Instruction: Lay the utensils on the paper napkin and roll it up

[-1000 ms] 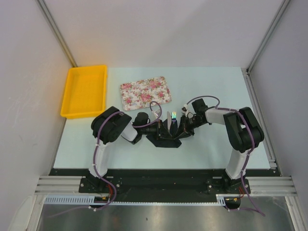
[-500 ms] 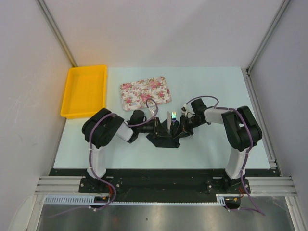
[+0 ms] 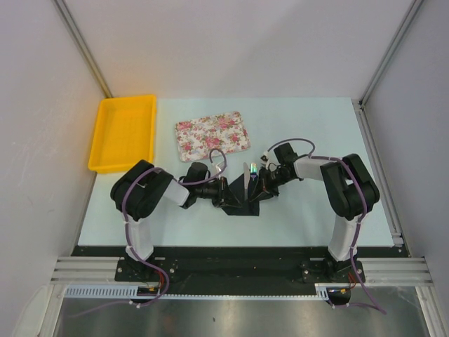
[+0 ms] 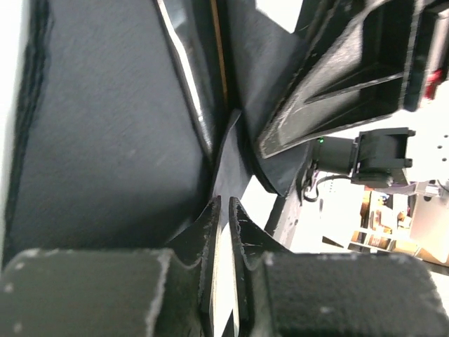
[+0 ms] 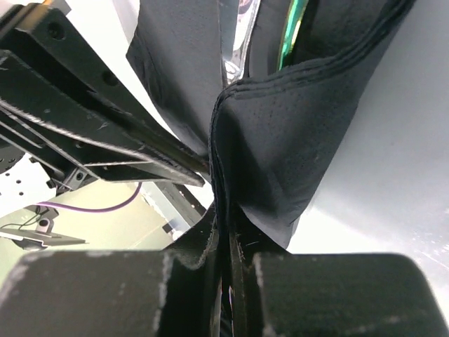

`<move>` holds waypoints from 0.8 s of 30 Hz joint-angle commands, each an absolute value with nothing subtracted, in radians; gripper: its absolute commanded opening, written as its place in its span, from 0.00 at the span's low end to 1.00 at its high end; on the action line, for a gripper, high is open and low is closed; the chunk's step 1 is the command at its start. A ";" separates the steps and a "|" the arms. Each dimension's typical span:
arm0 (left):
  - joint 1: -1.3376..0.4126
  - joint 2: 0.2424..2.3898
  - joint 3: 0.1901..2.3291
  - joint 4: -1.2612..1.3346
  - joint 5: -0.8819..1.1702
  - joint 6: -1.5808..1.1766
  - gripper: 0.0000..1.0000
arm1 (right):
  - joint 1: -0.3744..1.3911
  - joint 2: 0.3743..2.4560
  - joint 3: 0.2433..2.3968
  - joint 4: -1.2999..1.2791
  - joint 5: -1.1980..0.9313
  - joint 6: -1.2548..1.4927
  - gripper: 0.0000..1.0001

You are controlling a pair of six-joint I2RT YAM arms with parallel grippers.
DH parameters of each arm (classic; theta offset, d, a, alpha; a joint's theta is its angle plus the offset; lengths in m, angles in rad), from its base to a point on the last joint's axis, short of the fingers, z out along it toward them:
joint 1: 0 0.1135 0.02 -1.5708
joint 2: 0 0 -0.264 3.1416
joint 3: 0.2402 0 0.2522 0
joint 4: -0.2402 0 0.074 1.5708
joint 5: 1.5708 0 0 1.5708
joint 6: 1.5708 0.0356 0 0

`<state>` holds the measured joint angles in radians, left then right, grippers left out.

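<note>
Left jaws: almost closed, with only a thin slit between the fingertips [image 4: 209, 223]. In your left wrist view a dark fold of the napkin [image 3: 243, 201] narrows down into that slit, so read them as pinched on the paper. Something pale shows through the slit lower down.

Right jaws: pressed together on the napkin's layered edge. In your right wrist view that edge runs straight into the pinch, and the sheet bulges out above it into a pouch.

Napkin position: mid-desk [image 3: 316, 133], just in front of both arms. It is gripped from left and right by the two sets of jaws, which face each other at close range. Its sides are lifted and drawn inward like a trough, and the near part lies on the desk.

Utensils [image 3: 249, 169]: inside the raised fold, far ends sticking out toward the back, glinting silver with a green sheen. From the right wrist you see the metal at the top of the frame, between two black walls of paper. You can tell from the top view that there are two pieces, and that the one with the green sheen is the fork.

In the way: the two sets of jaws sit directly opposite each other with only the bunched paper between them. The left arm's purple cable [image 3: 219, 156] loops up above its wrist.

Containers: the flowered tray [image 3: 210, 135] lies flat just behind the napkin, apart from it. The yellow bin [image 3: 123, 132] sits at the far left of the desk, left of the tray and not touching it
</note>
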<state>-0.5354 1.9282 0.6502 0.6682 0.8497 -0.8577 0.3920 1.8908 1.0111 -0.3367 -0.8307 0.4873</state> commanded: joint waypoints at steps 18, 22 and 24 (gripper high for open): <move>-0.534 1.956 0.712 0.549 0.819 -0.756 0.04 | 0.445 1.945 1.085 -0.278 -0.827 0.554 0.06; -0.534 1.951 0.710 0.555 0.822 -0.756 0.04 | 0.451 1.953 1.086 -0.273 -0.827 0.555 0.06; -0.531 1.939 0.703 0.569 0.831 -0.767 0.05 | 0.454 1.956 1.083 -0.270 -0.827 0.554 0.07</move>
<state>-0.5354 1.9450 0.6910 0.5575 0.8417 -0.7925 0.4435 1.9411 1.0573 -0.2993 -0.8234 0.5468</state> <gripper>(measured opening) 0.048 0.060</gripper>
